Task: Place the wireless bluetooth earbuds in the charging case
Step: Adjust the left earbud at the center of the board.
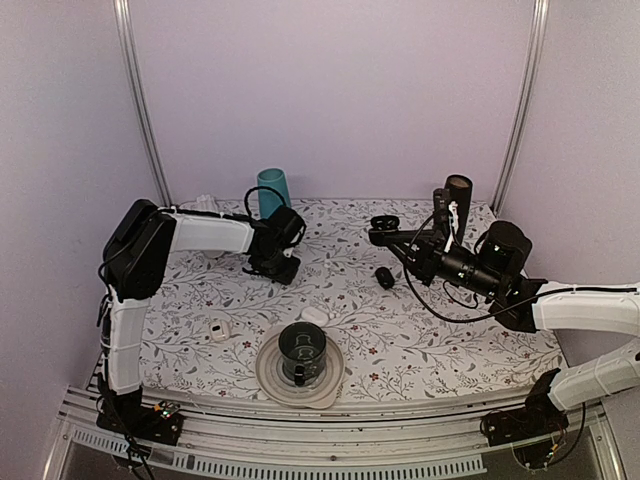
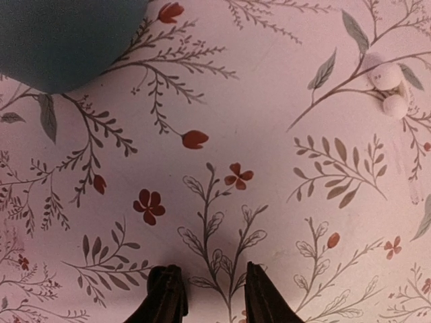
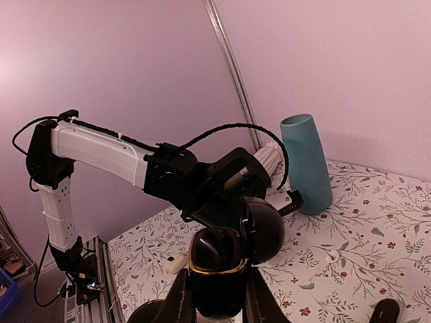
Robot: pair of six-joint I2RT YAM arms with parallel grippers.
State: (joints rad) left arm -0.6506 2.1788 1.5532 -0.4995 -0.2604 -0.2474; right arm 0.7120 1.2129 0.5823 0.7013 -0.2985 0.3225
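My right gripper (image 3: 217, 293) is shut on the charging case (image 3: 215, 252), a black case with a gold rim, held up above the table with its lid (image 3: 268, 229) swung open. The well inside shines glossy black; whether one of the earbuds sits in it I cannot tell, and I see no loose earbuds. From above, the case (image 1: 383, 223) hangs over the back middle of the table at the tip of the right gripper (image 1: 385, 233). My left gripper (image 2: 214, 293) hovers low over the flowered cloth, open, with nothing between its fingers (image 2: 165, 296).
A teal cup (image 1: 272, 190) stands at the back beside the left gripper (image 1: 284, 262). A black oval pod (image 1: 385, 277) lies mid-table. Small white pieces (image 1: 315, 315) (image 1: 220, 329) lie nearer the front, two white balls (image 2: 388, 87) by the left gripper. A dark mug on a plate (image 1: 270, 380) sits front centre.
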